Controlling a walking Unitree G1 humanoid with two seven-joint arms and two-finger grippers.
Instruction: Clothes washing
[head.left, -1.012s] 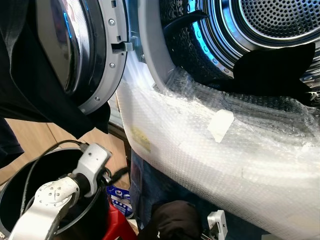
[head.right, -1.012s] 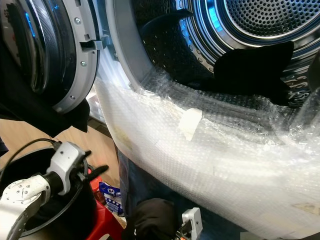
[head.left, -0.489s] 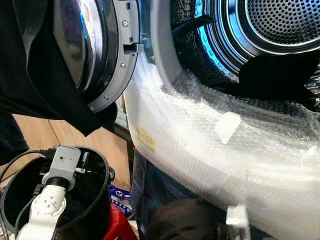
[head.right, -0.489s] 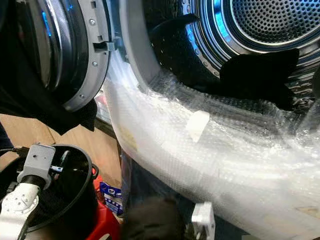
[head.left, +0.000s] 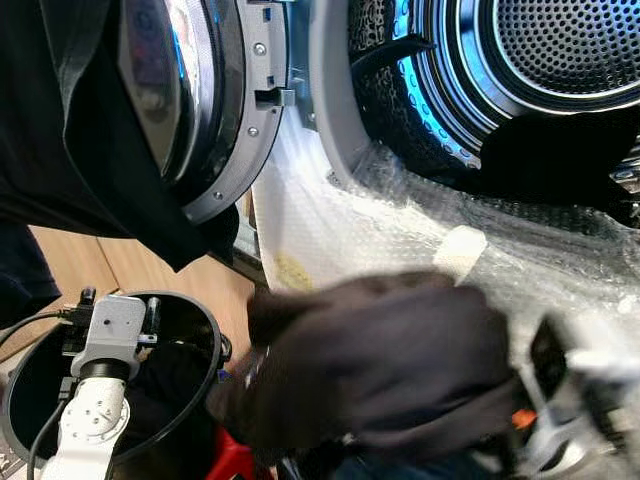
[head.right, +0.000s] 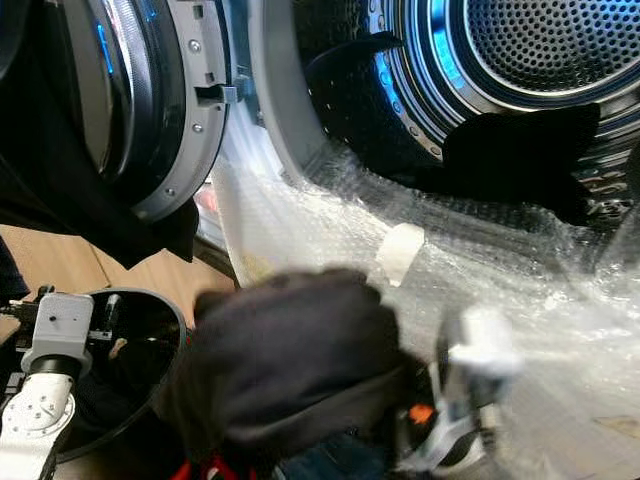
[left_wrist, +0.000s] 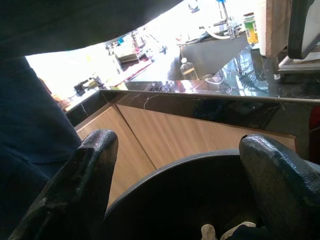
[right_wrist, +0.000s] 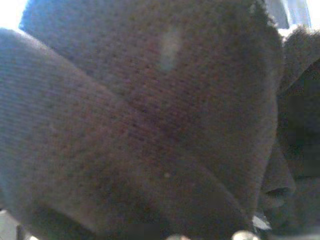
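The washing machine's drum (head.left: 560, 50) stands open ahead, with a black garment (head.left: 560, 150) lying inside at its front. A bulky dark garment (head.left: 370, 360) hangs blurred in front of the machine's lip, and my right gripper (head.right: 405, 400) is shut on it. The cloth hides the fingers, and it covers the right wrist view (right_wrist: 150, 125). My left gripper (left_wrist: 175, 190) is open and holds nothing. It sits at the rim of a black bucket (head.left: 212, 340) down at the left.
Bubble wrap (head.left: 400, 220) covers the machine's front lip. The round door (head.left: 210, 110) is swung open to the left, with black cloth (head.left: 70, 150) draped over it. Wooden cabinet doors stand beyond the bucket, and something red (head.left: 235, 460) sits beside it.
My right arm has risen quickly, lifting the dark garment from low in front of the machine up to its lip. The left arm has moved sideways and turned its gripper.
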